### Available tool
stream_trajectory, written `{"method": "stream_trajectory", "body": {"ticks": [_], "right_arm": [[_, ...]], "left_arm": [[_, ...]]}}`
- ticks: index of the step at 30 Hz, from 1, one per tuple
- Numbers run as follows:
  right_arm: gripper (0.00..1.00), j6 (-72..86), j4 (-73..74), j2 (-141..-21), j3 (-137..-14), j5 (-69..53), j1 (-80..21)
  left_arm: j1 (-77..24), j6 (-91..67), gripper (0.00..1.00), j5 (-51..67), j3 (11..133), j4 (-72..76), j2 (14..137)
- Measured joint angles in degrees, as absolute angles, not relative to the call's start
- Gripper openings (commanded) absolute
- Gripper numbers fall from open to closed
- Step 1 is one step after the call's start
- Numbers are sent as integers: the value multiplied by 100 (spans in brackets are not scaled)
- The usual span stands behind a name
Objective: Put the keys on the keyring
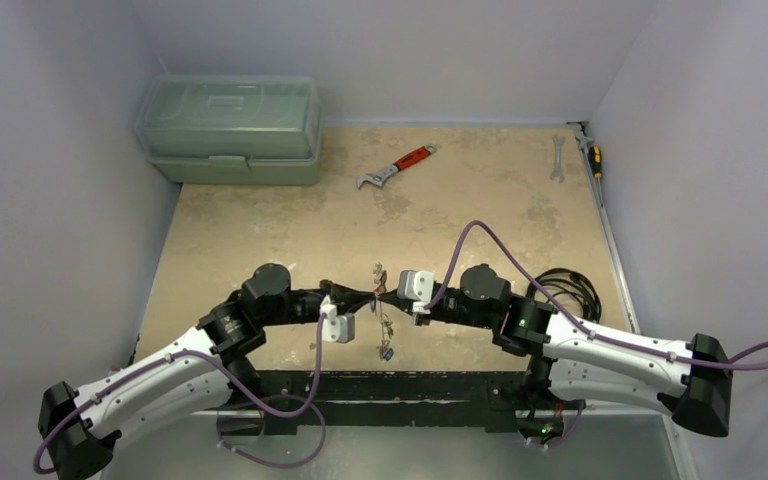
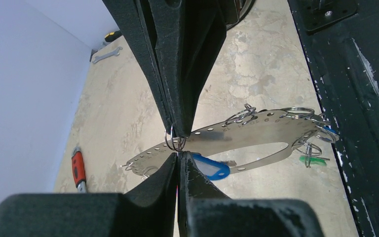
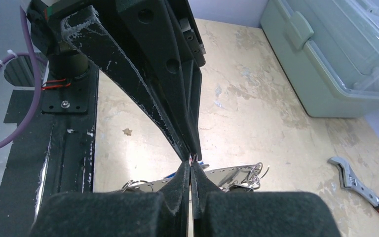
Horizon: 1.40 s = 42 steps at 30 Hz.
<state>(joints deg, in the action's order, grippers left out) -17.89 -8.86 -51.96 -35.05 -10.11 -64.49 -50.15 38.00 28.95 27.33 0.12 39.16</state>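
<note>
**Fingers meet tip to tip over the near bench**

Both arms reach inward, and their tips touch above the near part of the bench [image 1: 460,210]. The right fingers [image 3: 176,186] are clenched on a small split ring [image 2: 175,142]. The left fingers [image 2: 165,178] are pressed together just against it; I cannot tell whether they grip it too.

The keyring [image 2: 256,129], a flat perforated metal oval, hangs in the air at that meeting point. From above it is seen nearly edge-on. A blue-tagged key [image 2: 211,169] and a green-tagged key [image 2: 310,159] dangle from it. In the left wrist view the left fingers hide part of its band.

Well apart from it, at the back, are a green toolbox [image 1: 230,130], a red-handled wrench [image 1: 397,167], a spanner [image 1: 557,157] and a screwdriver [image 1: 592,155]. A black cable coil [image 1: 565,290] lies by the right arm.
</note>
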Motion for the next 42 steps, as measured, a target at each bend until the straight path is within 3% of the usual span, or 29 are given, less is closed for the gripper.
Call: {"method": "stream_trajectory", "body": {"ticks": [10, 37, 38, 42], "right_arm": [[0, -1789, -921, -5070, -3503, -1000, -6449], [0, -1782, -1975, -4471, -3479, -1354, -6455], [0, -1782, -1977, -4471, -3479, -1372, -6455], [0, -1782, -1992, -4471, -3479, -1448, -6455]], "left_arm": [[-4888, 3684, 0, 3004, 2753, 204, 3736], [-4125, 2338, 0, 4692, 2635, 2062, 3363], [-4123, 2322, 2, 4705, 2635, 2064, 3369], [-4117, 2318, 41, 4707, 2635, 2053, 3389]]}}
